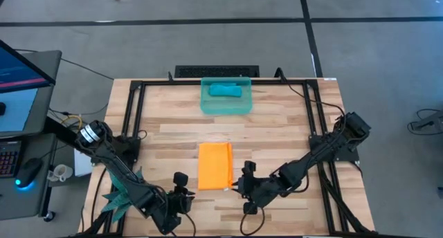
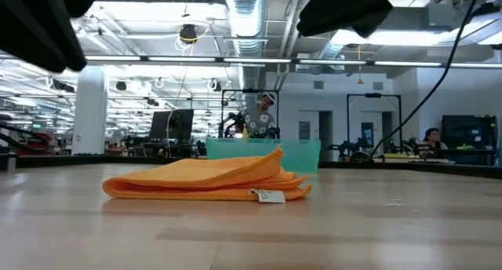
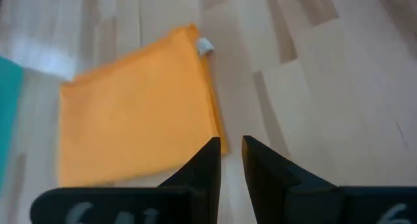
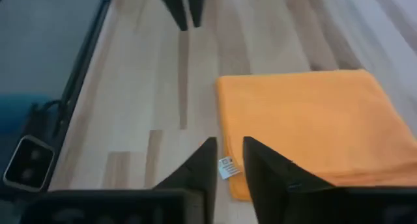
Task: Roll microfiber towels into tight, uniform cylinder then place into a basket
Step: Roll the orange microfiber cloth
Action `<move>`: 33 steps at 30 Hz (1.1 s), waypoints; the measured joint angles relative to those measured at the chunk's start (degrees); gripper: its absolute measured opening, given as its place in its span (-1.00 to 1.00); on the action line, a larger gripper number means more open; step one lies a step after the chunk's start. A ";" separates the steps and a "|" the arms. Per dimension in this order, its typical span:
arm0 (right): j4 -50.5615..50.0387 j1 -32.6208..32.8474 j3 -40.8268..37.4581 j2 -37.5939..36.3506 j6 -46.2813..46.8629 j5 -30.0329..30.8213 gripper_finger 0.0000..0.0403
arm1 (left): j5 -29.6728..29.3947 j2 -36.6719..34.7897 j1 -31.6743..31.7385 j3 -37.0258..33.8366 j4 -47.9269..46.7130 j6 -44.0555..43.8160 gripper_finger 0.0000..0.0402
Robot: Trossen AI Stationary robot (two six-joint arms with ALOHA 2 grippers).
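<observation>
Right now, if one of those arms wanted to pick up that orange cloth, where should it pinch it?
Probably the near corner of the orange towel that carries the small white tag. The towel lies folded flat in layers, and that corner faces both grippers. The right gripper hangs just beside it with fingers nearly closed, so it would open, come in low from the near edge and pinch all layers together.

Orange towel (image 2: 208, 181): soft matt cloth, fine woven texture, small white tag at one corner. Teal towel (image 1: 225, 90): matt cloth. Basket (image 1: 208, 105), near table's far edge: translucent teal-green plastic, smooth, slight gloss. Table (image 1: 277, 127): light wood planks, smooth, low sheen; black metal frame rails (image 1: 133, 110) along edges.
</observation>
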 joint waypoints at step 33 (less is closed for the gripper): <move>6.85 -6.08 0.00 16.04 -16.10 -6.03 0.04 | 5.64 0.07 8.15 -12.54 21.89 7.45 -0.26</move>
